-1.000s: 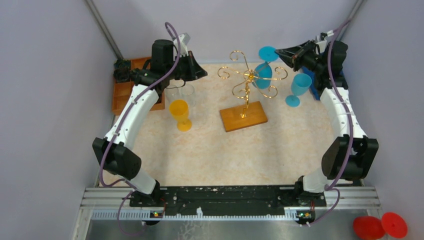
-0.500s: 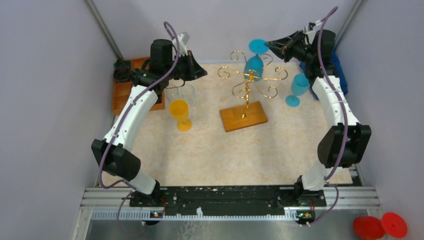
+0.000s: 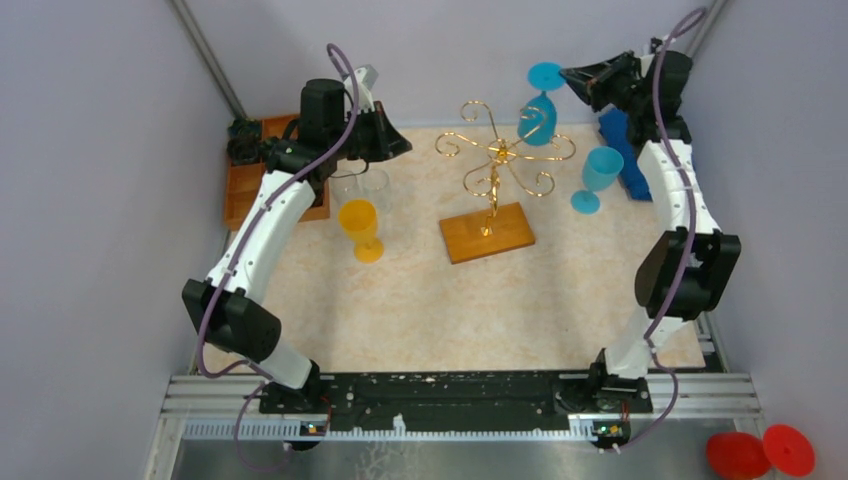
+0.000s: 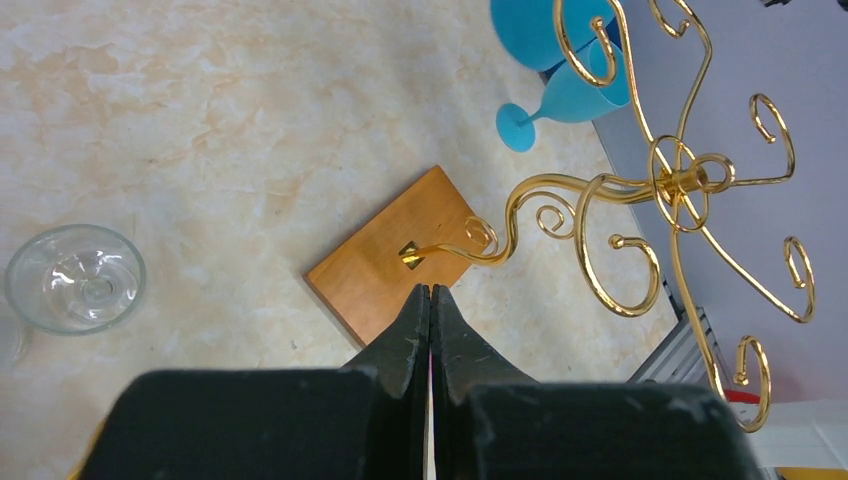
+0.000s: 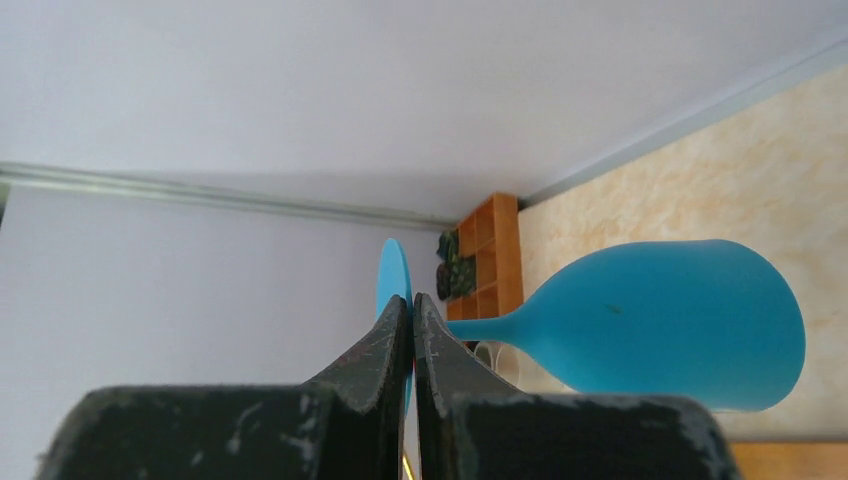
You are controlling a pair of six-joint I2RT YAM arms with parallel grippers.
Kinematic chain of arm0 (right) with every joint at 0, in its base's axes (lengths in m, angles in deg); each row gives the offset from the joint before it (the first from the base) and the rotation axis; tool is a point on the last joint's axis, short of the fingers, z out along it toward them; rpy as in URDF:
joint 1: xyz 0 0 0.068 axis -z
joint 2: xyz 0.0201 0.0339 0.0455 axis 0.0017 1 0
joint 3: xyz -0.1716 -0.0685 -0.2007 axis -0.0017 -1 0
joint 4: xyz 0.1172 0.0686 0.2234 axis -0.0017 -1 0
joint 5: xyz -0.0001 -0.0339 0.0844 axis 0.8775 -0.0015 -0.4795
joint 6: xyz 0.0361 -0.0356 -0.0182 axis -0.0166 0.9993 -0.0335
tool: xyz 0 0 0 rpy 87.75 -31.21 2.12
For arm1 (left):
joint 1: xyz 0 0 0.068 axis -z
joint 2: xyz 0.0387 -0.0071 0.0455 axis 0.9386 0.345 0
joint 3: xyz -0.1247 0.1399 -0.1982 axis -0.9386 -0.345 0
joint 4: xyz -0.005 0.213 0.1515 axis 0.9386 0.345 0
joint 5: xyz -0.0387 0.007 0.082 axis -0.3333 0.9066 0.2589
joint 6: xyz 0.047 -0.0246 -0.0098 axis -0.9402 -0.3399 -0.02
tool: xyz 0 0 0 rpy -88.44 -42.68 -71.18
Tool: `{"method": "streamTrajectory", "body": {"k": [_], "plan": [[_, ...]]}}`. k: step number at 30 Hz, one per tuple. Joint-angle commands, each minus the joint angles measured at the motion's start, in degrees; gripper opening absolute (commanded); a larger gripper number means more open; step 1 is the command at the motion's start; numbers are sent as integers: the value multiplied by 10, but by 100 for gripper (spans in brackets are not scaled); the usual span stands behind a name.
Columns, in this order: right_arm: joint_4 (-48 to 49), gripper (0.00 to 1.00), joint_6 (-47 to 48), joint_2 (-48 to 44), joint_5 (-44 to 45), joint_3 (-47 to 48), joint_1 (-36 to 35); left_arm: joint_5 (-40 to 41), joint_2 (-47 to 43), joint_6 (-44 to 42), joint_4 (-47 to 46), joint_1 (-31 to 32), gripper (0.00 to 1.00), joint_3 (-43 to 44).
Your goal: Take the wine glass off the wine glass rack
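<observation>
Right pincer (image 5: pixel 411 300): pinching wine glass (image 3: pixel 537 118) foot
wine glass: smooth blue, foot up, bowl down
wine glass rack (image 3: pixel 498 151): curled gold wire, flat wooden base

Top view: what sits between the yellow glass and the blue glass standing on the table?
The wine glass rack stands between the yellow glass and the standing blue glass. The top view shows this plainly.

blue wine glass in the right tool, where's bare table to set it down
Widest bare stretch: table between the rack's wooden base and the near edge. A narrower gap between the yellow glass and that base. Crowded: far right by the standing blue glass; far left by the clear glass.
</observation>
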Motion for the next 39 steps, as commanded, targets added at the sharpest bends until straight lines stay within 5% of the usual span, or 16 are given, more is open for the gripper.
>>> {"method": "streamTrajectory", "body": {"k": [1,13,19,23,26,29,34,39], "plan": [[55,0,18,-18,27,18,53,20,-18,-11,9,2,0,5],[46,0,89,-250,44,-71,86,98,-38,-9,6,2,18,15],[-32,0,174,-398,56,-28,86,87,-60,2,-40,2,27,20],[37,0,112,-448,-21,-24,86,11,-77,14,-122,2,39,3],[246,0,-64,-469,-91,-104,86,-115,-101,53,-259,2,47,-46],[440,0,-218,-461,-115,-168,85,-257,-119,151,-492,2,49,-123],[536,0,-270,-449,-121,-203,83,-409,-86,402,-915,3,49,-186],[642,0,-355,-407,-111,-202,36,-422,1,680,-1277,3,54,-147]]}}
